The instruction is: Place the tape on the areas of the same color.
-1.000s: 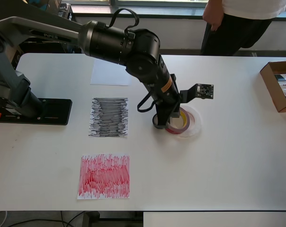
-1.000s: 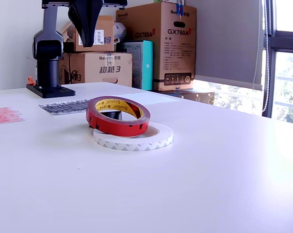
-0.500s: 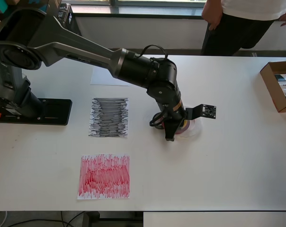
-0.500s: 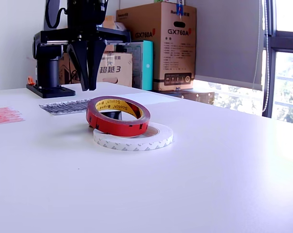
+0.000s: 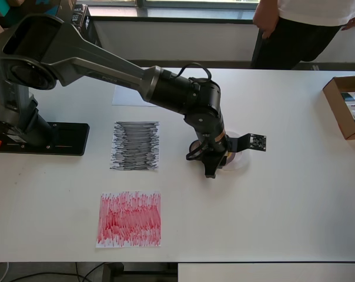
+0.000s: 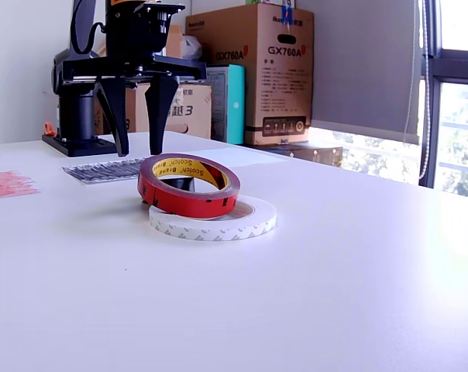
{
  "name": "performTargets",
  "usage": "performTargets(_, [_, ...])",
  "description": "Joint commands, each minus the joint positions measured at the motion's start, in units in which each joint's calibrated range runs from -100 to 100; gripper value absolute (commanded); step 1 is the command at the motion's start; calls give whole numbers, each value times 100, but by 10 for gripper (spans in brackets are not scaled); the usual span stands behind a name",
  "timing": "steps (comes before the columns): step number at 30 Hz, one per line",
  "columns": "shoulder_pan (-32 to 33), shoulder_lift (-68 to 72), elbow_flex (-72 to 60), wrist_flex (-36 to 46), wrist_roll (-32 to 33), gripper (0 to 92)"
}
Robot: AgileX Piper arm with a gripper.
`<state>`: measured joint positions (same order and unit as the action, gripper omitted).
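Observation:
The dark-red tape roll (image 6: 189, 184) with a yellowish inside lies tilted on the wide white ring (image 6: 218, 221). A dark bit of the small black roll (image 6: 180, 184) shows through its hole. My gripper (image 6: 139, 151) is open, fingers pointing down, just behind the red roll and holding nothing. In the overhead view the gripper (image 5: 213, 164) covers the red and black rolls, and only an edge of the white ring (image 5: 239, 160) shows. The black-scribbled sheet (image 5: 135, 145), the red-scribbled sheet (image 5: 129, 218) and the plain white sheet (image 5: 127, 95) lie to the overhead view's left.
A cardboard box (image 5: 345, 107) sits at the table's right edge in the overhead view. A person (image 5: 301, 26) stands at the far side. The arm's base (image 5: 42, 138) is at the left. Stacked cartons (image 6: 253, 70) stand behind the table.
The gripper's jaws have spread from nearly shut to about half open, and it has come down a little behind the red roll. The rolls have not moved.

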<state>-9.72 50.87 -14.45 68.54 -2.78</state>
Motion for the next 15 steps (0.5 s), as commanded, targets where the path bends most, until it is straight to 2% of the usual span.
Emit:
performTargets(1, [34,20,5,49,-41,458])
performTargets(5, [34,11,32,75,-41,516])
performTargets(10, [65,39,14,66,-589,627])
performTargets(15, [50,39,-14,-2,-352,653])
